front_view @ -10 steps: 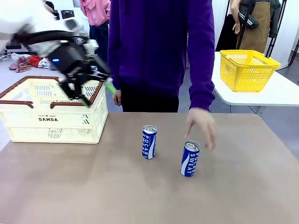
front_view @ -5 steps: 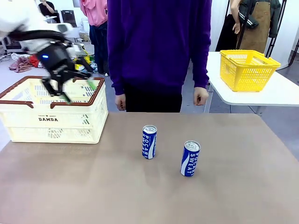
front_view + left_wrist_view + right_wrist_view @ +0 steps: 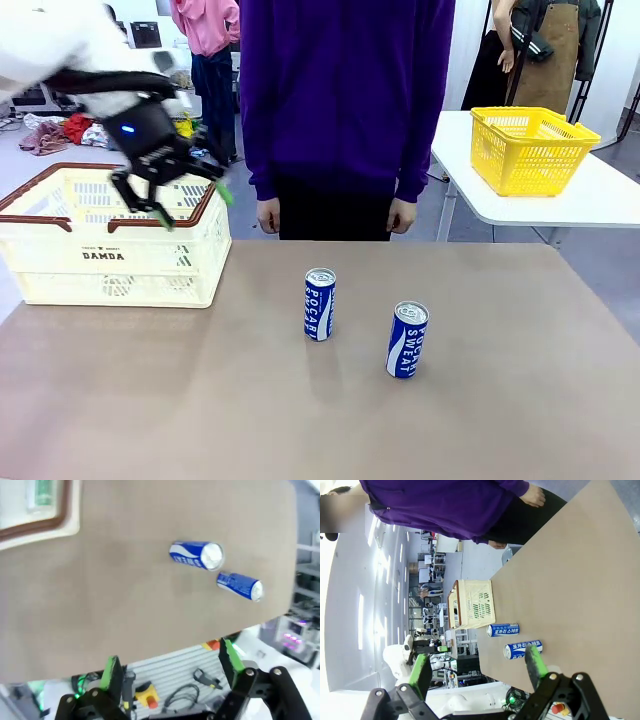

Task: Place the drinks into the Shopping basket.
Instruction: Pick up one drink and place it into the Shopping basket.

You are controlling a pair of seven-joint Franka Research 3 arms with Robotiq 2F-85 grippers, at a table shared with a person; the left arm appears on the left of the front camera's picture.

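Left claw: jaws fully apart, nothing between the green pads; it hangs above the right end of the cream basket, over the brown rim. My left wrist view confirms the wide, empty gap. Right claw: fingers spread wide, holding nothing, off the near side of the counter.

Two blue cans stand upright on the counter, outside the basket and to its right. The first can is near the middle; the second can is right of it and nearer me. They are close together but not touching.

A person in a purple top stands at the far edge, both hands down at their sides. A yellow mesh basket sits on a separate white table.
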